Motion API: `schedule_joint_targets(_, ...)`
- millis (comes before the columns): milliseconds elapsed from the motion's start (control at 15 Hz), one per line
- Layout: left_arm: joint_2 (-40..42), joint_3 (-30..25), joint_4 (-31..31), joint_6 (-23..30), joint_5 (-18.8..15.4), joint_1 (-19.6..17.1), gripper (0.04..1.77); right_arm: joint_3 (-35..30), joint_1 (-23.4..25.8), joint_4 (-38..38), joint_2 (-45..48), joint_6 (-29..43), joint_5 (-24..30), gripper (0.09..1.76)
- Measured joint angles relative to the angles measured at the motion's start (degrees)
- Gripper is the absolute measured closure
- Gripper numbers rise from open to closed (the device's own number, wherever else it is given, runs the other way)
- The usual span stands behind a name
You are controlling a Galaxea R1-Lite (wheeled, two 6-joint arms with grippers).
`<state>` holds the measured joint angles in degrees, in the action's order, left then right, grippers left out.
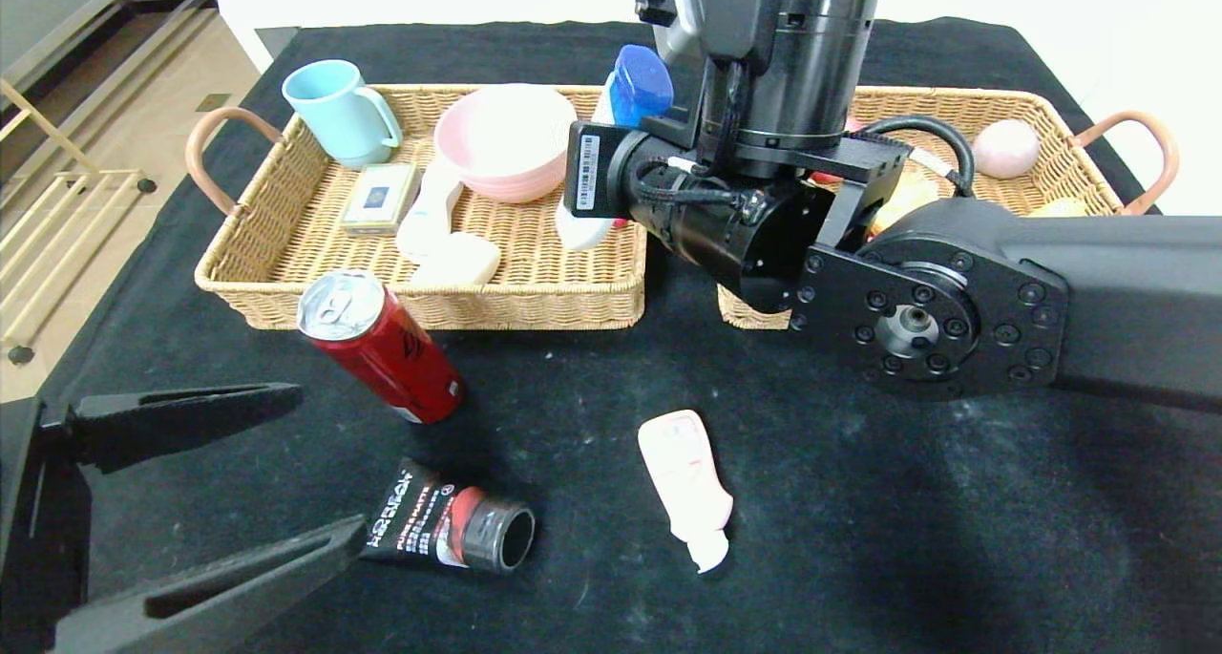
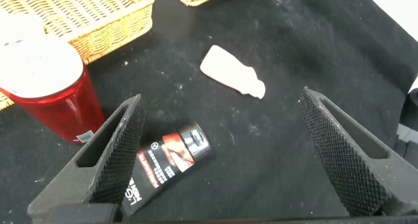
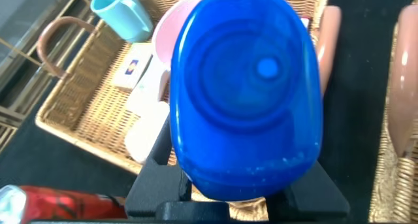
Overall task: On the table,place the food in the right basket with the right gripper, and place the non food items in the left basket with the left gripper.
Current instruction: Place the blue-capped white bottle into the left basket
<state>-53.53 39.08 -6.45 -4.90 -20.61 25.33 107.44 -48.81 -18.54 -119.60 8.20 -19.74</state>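
Nearest the onlooker, the left gripper (image 1: 286, 487) hung low over the bench (image 1: 859, 539) with its fingers spread wide, the black tube (image 1: 449, 525) lying just beside them. The pink squeeze bottle (image 1: 689, 487) and red can (image 1: 382, 344) waited nearby. Farther back, the right gripper (image 3: 238, 185) pinched the white bottle with the blue cap (image 1: 638, 86) over the left basket (image 1: 286, 282) (a non-food item). Done well, it would lower the bottle clear of the pink bowl (image 1: 506, 143) before letting go.
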Motion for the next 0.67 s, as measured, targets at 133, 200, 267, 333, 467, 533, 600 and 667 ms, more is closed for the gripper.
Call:
schedule_joint_targets(133, 0.01, 0.00, -0.07, 0.00, -0.02, -0.01, 0.09, -0.02, 0.30, -0.06, -0.11, 0.00, 0.01, 1.14)
schedule_joint_targets(200, 0.01, 0.00, -0.13, 0.00, -0.02, -0.01, 0.09, -0.02, 0.59, -0.15, -0.18, -0.02, -0.02, 1.02)
schedule_joint_targets(267, 0.04, 0.00, -0.13, 0.00, -0.02, -0.04, 0.09, -0.07, 0.72, -0.13, -0.20, -0.05, -0.10, 0.91)
schedule_joint_targets(333, 0.04, -0.02, -0.13, -0.06, -0.02, -0.04, 0.09, -0.09, 0.85, -0.15, -0.22, -0.09, -0.21, 0.82)
schedule_joint_targets(467, 0.04, -0.02, -0.02, -0.06, -0.05, -0.01, 0.09, -0.11, 1.11, -0.09, -0.20, -0.09, -0.38, 0.67)
schedule_joint_targets(533, 0.04, -0.02, 0.00, -0.06, -0.02, -0.01, 0.09, -0.18, 1.11, -0.11, -0.20, -0.09, -0.38, 0.61)
schedule_joint_targets(600, 0.06, 0.00, -0.02, -0.09, -0.02, -0.01, 0.09, -0.18, 1.10, -0.13, -0.18, -0.09, -0.38, 0.55)
schedule_joint_targets(667, 0.06, 0.00, 0.01, -0.09, -0.02, -0.01, 0.09, -0.22, 1.11, -0.09, -0.13, -0.09, -0.40, 0.50)
